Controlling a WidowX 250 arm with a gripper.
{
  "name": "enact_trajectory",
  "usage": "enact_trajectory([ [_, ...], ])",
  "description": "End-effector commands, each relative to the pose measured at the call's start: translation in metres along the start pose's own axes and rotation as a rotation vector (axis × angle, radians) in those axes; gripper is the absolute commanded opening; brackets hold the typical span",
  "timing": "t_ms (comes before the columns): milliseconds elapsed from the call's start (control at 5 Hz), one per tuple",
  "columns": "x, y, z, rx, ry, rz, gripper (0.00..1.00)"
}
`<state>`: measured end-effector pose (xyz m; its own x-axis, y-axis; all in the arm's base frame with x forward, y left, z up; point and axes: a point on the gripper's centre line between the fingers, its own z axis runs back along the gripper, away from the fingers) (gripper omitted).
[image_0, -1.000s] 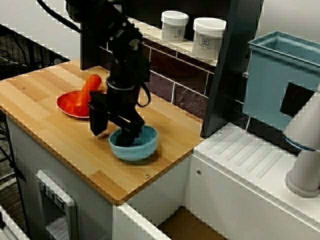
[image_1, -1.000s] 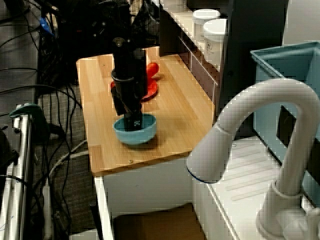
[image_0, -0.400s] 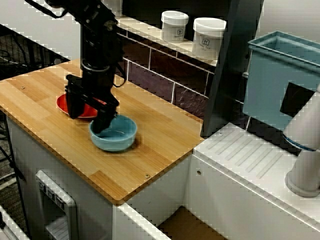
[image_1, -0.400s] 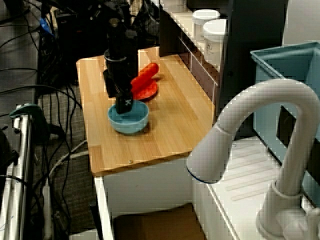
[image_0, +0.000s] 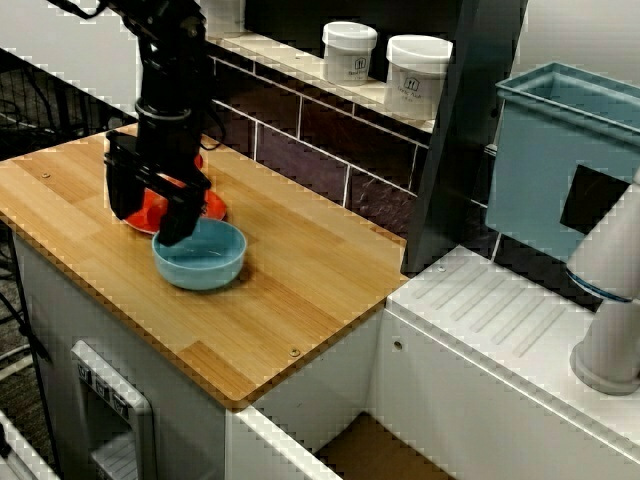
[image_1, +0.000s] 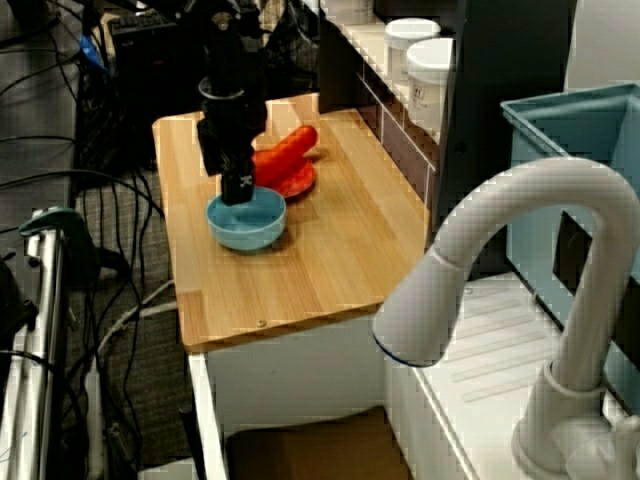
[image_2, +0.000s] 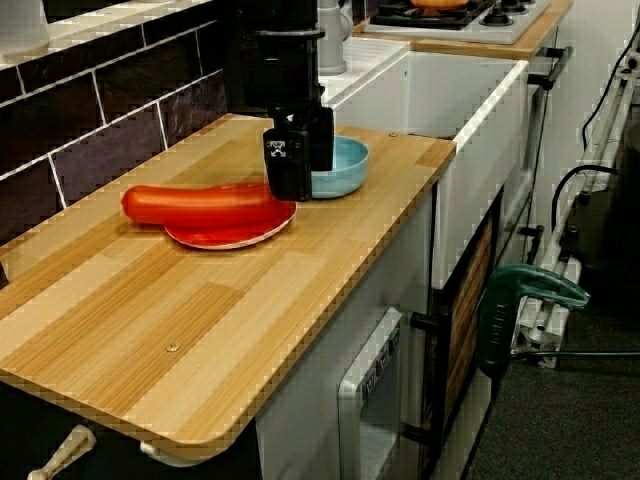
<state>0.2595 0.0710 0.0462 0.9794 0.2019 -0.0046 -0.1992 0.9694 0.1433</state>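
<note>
Toward the middle of the counter (image_0: 300, 300), somewhat nearer its front edge than the tiled back edge, sits the blue bowl (image_0: 205, 262). Bare wood runs from it to the sink-side edge, and more lies open past the red plate (image_2: 230, 238) toward the opposite end. Plate and bowl lie just beside each other, and a long red-orange piece (image_2: 195, 203) rests across the plate. The gripper (image_0: 146, 225) stands upright over the bowl's plate-side rim. Its fingers (image_0: 180, 205) are spread, with the plate showing through the gap in the view from the front. One tip dips inside the bowl at the rim; the other hangs outside, over the plate's edge.
</note>
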Motion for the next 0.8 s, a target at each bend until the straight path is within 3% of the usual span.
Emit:
enact_trajectory([
  [0, 0.008, 0.034, 0.011, 0.005, -0.049, 0.034, 1.0],
  [400, 0.007, 0.05, 0.015, -0.013, -0.041, 0.057, 1.0],
  [600, 0.006, 0.055, 0.025, -0.032, -0.049, 0.059, 1.0],
])
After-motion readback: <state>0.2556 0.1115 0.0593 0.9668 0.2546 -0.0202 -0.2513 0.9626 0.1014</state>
